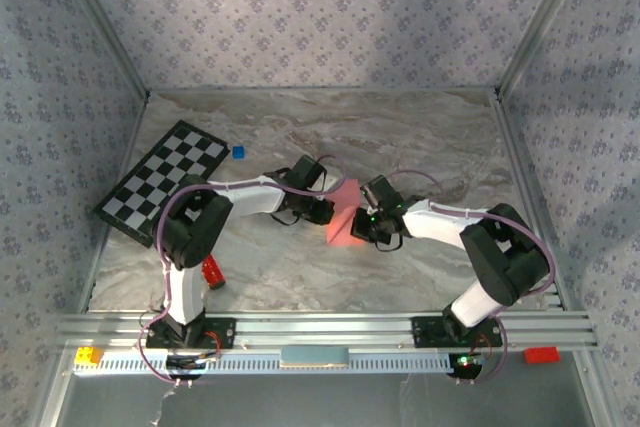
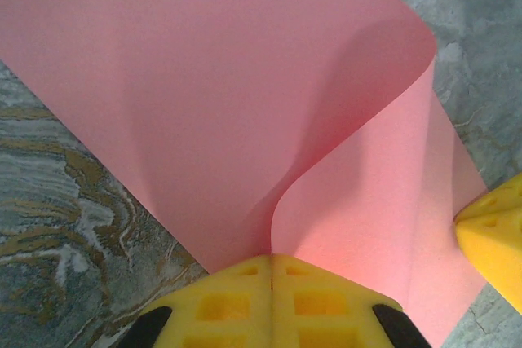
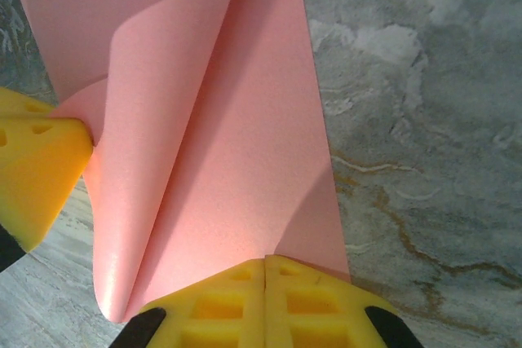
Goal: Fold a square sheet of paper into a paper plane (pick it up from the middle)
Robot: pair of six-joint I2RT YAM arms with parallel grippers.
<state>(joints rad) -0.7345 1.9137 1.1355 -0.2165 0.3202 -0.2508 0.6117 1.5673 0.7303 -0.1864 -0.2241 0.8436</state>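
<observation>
**Pink sheet, held at two edges, no crease set**

- **Item:** square sheet of paper (image 1: 343, 215), salmon-pink and unmarked. It sits about mid-table (image 1: 420, 137), well apart from every edge and corner, between the two arms.
- **Left gripper** (image 1: 322, 210): jaws clamped together on one edge of the sheet, which runs straight into the seam between the yellow fingers (image 2: 220, 303).
- **Right gripper** (image 1: 375, 225): likewise pinched tight on the opposite edge.
- **Condition:** the sheet is bowed into a soft roll, one half curling over the other.
- **Progress:** judged early. The pick-up is done. No sharp fold or pointed tip shows, so every crease remains to be made.
- **Other stock:** checkerboard (image 1: 165, 179) toward the far left corner, blue cube (image 1: 238, 152) just beside it, red glittery bar (image 1: 212, 270) near the left arm.
- **Not determinable:** whether the sheet's lower edge touches the table, and whether the bend lies on the centre line. The wrist views cut off the sheet's corners.
</observation>
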